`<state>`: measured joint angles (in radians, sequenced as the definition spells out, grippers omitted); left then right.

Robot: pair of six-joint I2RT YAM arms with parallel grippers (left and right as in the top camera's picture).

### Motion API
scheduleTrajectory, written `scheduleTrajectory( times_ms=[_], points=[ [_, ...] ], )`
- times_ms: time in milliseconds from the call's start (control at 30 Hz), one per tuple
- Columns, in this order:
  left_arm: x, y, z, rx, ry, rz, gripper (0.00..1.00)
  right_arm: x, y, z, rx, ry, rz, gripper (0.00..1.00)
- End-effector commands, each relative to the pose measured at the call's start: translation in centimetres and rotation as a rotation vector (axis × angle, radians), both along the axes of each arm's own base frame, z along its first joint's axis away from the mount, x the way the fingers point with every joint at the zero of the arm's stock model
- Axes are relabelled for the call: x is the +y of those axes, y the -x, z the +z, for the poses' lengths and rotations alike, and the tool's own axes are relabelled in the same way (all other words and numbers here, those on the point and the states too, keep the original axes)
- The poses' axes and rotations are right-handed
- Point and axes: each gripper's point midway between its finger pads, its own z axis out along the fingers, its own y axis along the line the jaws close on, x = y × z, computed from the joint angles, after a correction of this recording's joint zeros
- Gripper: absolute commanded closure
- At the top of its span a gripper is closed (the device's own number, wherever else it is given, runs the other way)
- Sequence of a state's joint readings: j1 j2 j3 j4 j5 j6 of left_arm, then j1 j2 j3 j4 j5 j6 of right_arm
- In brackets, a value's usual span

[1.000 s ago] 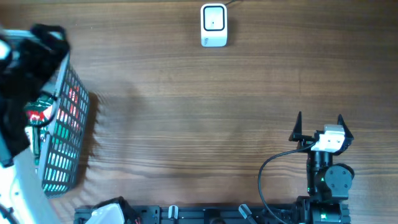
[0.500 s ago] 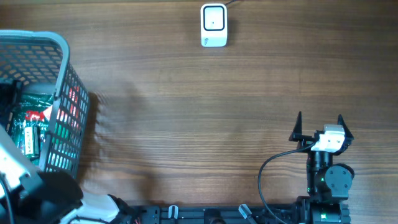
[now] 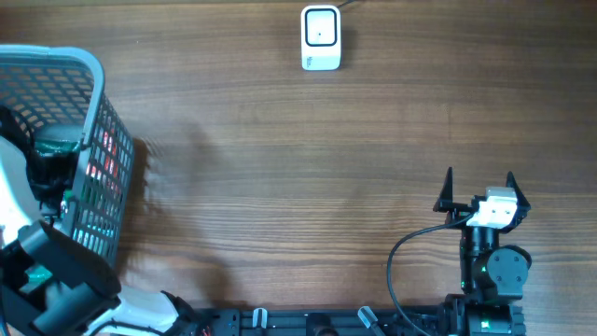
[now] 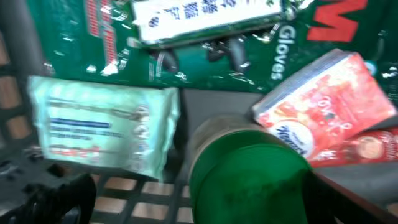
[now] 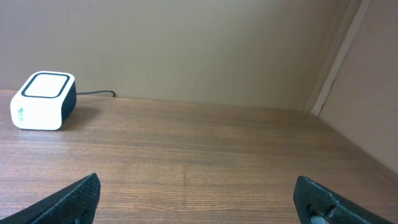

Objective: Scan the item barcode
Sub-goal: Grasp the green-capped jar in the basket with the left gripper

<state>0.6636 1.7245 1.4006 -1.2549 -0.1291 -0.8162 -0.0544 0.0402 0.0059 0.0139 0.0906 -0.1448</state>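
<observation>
My left gripper [image 3: 51, 166] hangs inside the grey basket [image 3: 93, 84], jaws spread wide, holding nothing. Right under it stands a green-lidded can [image 4: 249, 180], with a pale green packet [image 4: 102, 127] to its left, a red box [image 4: 329, 99] to its right and a green gloves pack [image 4: 186, 37] beyond. My right gripper [image 5: 202, 208] gapes wide and empty above the wooden table [image 5: 217, 155], the white scanner [image 5: 43, 99] far ahead to its left.

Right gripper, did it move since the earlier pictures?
No. The right gripper sits at the same spot, below and right of the white scanner.
</observation>
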Motion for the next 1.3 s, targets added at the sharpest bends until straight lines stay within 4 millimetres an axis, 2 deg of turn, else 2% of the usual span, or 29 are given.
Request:
scheduleTrajectory(
  times_ms=[0, 67, 333, 467, 633, 900, 1033, 1133, 1233, 1267],
  points=[
    [-2.1, 1.3, -4.2, 0.048, 0.102, 0.012, 0.0, -0.3, 0.1, 0.1, -0.004, 0.013, -0.015, 0.0],
    [-2.3, 1.5, -4.8, 0.05, 0.106, 0.012, 0.0, -0.3, 0.1, 0.1, -0.005, 0.013, -0.015, 0.0],
    [-2.4, 2.1, -4.5, 0.073, 0.106, 0.011, 0.0, -0.3, 0.1, 0.1, -0.005, 0.013, -0.015, 0.0],
    [-0.7, 3.1, -4.3, 0.136, 0.008, 0.003, 0.0, -0.3, 0.1, 0.1, -0.004, 0.013, -0.015, 0.0],
    [0.3, 2.4, -4.4, 0.114, -0.039, -0.003, 0.0, -0.3, 0.1, 0.1, -0.004, 0.013, -0.015, 0.0],
    [-0.2, 2.9, -8.7, 0.08, -0.06, -0.001, 0.0, -0.3, 0.1, 0.1, -0.005, 0.013, -0.015, 0.01],
    [-0.2, 3.0, -9.0, 0.08, -0.061, -0.001, 0.0, -0.3, 0.1, 0.1, -0.005, 0.013, -0.015, 0.0],
    [0.0, 2.7, -8.6, 0.071, -0.068, -0.001, 0.09, -0.3, 0.1, 0.1, -0.004, 0.013, -0.015, 0.0],
    [1.0, 1.5, -6.4, 0.045, -0.088, 0.001, 0.27, -0.3, 0.1, 0.1, -0.004, 0.013, -0.015, 0.0],
    [1.1, 1.3, -6.1, 0.041, -0.091, 0.001, 0.28, -0.3, 0.1, 0.1, -0.004, 0.013, -0.015, 0.0]
  ],
)
